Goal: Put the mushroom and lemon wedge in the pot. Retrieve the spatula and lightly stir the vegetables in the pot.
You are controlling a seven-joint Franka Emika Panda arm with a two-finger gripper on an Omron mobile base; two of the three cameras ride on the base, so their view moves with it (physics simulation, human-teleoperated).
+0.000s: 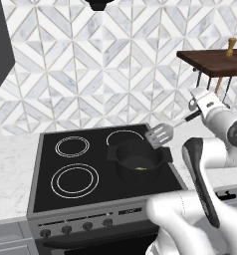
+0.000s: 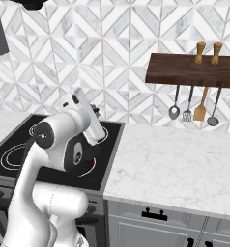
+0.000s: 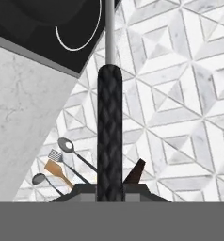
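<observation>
The pincer (image 3: 109, 186) pinches the spatula's (image 1: 160, 134) black handle, its slotted silver head hanging just over the black pot's (image 1: 139, 162) rim at 1 o'clock. Yellow-green bits (image 1: 140, 169) lie inside. Bare stovetop (image 1: 73, 164) spreads toward 9 o'clock.

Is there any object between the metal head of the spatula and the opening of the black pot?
Nothing visible does. The slotted silver-grey spatula, held by its black handle in the gripper, hangs at the far right rim of the round black pot, whose opening is uncovered.
</observation>
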